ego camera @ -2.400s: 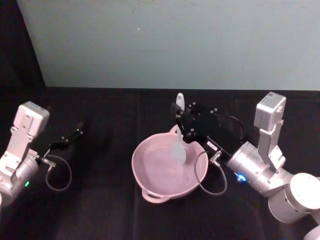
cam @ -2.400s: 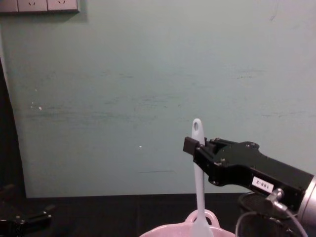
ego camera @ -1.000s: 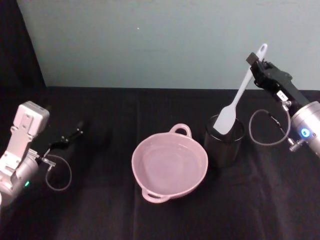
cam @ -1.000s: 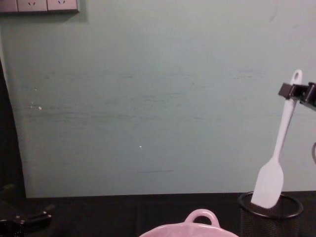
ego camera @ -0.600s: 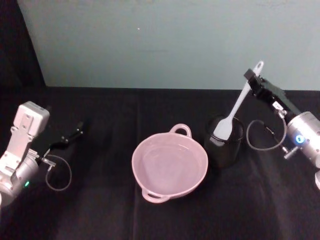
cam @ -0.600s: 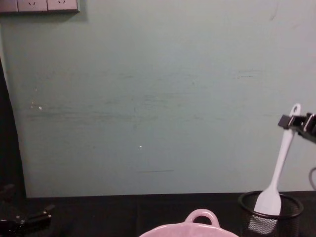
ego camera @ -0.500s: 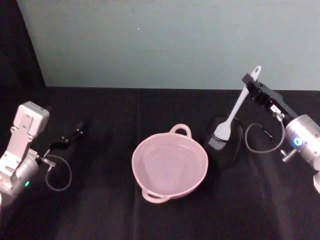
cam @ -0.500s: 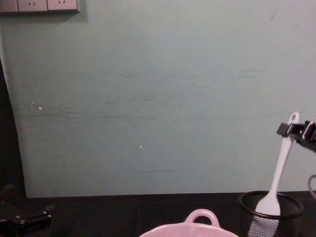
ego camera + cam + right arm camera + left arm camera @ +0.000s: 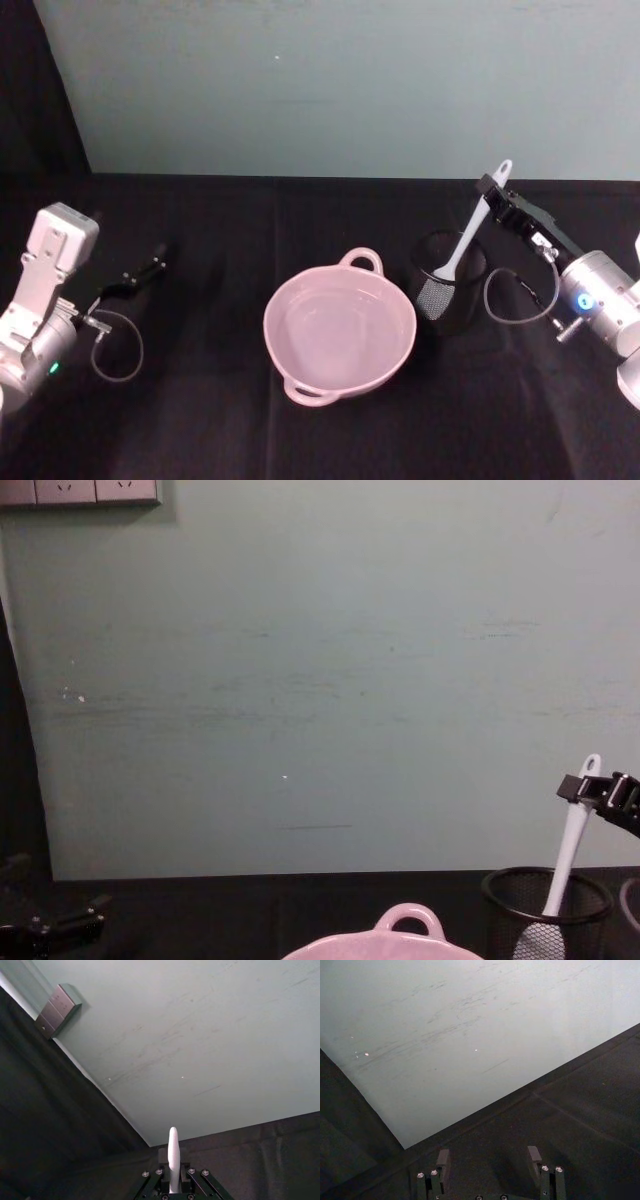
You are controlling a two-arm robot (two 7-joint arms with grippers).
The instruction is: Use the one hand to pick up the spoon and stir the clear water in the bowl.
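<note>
The right gripper [image 9: 492, 192] pinches the white spoon [image 9: 468, 235] near its handle tip, the head down inside the black mesh cup [image 9: 446, 283] below it, left of which sits the pink bowl [image 9: 339, 328]; let go only once the head rests on the bottom, while the left gripper [image 9: 140, 274] lies parked, spread.

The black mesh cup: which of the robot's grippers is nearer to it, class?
Right. The right gripper hangs just above the black mesh cup, gripping the spoon whose head is inside it. The left gripper sits open far across the table, beyond the bowl.

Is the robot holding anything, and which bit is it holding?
The right tool pinches the white spoon near its handle tip; its head sits in the black mesh cup.
</note>
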